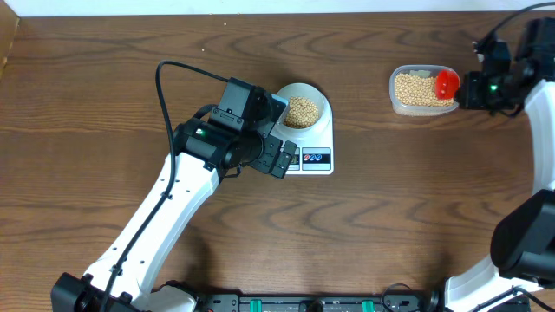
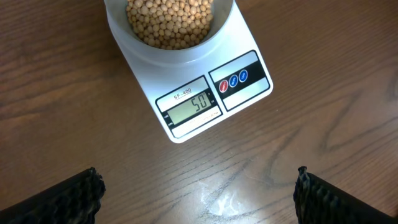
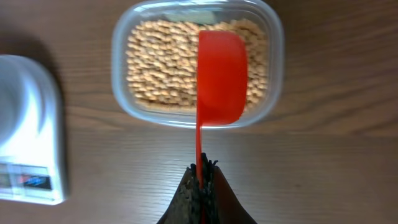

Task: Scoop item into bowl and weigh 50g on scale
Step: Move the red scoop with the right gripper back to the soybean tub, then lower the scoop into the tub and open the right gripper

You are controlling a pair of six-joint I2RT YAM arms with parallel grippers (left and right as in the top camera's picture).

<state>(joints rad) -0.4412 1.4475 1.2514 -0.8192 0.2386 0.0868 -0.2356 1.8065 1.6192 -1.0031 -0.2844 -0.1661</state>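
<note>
Sitting on the white digital scale, the pale bowl holds a heap of tan soybeans, and the LCD display reads 50 (one red and two blue buttons sit beside it). The left gripper hovers over the wooden table just in front of the scale, its fingers spread wide with nothing between them. Well apart from it, the right gripper is clamped on the handle of a red scoop, whose empty cup hangs over the soybeans in the clear plastic tub.
</note>
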